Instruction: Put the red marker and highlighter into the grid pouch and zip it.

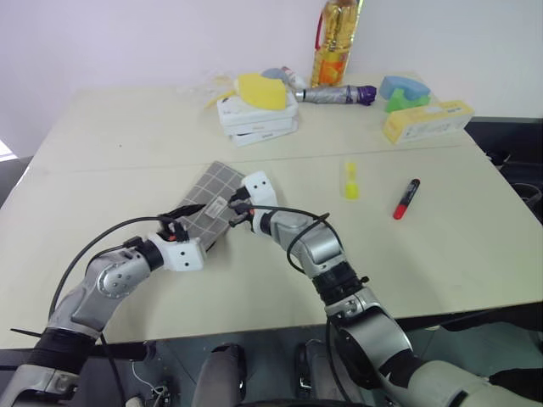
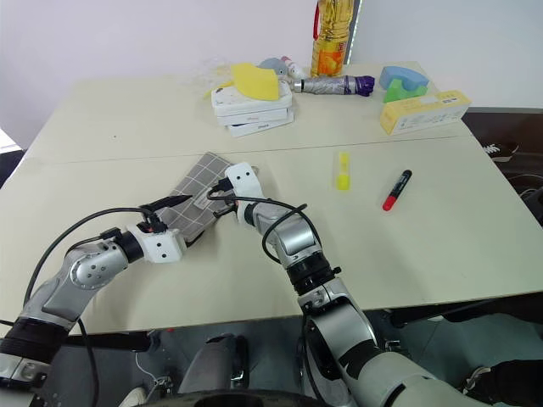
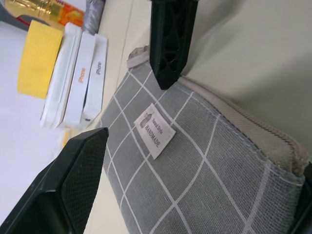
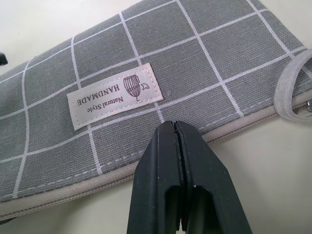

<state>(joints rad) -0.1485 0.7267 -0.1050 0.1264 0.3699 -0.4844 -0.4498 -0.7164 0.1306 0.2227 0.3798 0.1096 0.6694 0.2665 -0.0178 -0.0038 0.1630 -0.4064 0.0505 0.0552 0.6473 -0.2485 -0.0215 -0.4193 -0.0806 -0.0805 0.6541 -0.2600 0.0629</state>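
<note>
1. My left gripper gapes wide over the grid pouch, gripping nothing.
2. My right gripper, pinched shut and empty, hovers at its zipper edge.
3. Farther right, the highlighter and red marker lie on the table.

Pale table against a white wall
A seam is seen across the tabletop; dark floor is glimpsed past its right edge.

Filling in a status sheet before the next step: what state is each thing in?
grid pouch: flat on the table, zipped
red marker: capped, lying outside the pouch
highlighter: lying outside the pouch
left gripper: open over the pouch
right gripper: shut, at the zipper edge
umbrella: folded
</note>
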